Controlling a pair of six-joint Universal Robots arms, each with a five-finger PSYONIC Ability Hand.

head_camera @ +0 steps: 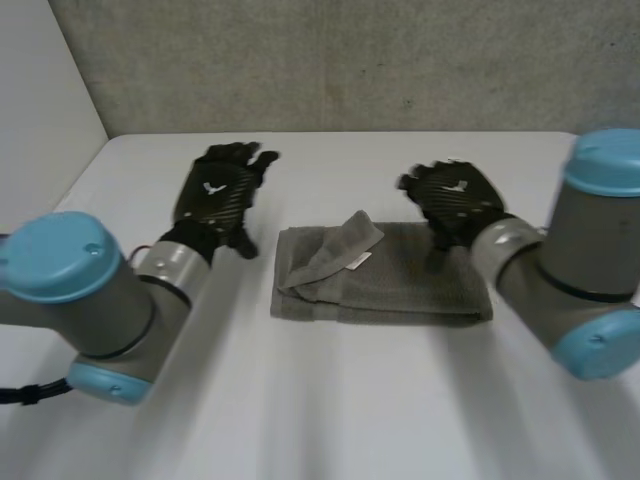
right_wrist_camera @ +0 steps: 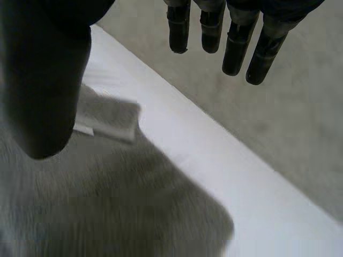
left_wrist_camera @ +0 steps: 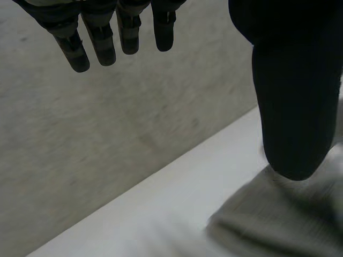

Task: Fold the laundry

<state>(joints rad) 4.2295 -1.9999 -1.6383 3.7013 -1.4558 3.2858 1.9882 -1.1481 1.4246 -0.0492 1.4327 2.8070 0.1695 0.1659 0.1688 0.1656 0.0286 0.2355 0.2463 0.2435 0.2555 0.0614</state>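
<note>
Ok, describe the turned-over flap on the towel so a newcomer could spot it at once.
On the white table, a folded grey towel lies in the middle. At its end nearer the left hand, one corner flap is turned back over the top layer. A small white label at its edge sets it apart from the flat cloth.

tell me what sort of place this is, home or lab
Most likely a lab test bench, not a home: a white table against a plain grey wall, a single grey towel on it, and the robot's open left hand and right hand.
</note>
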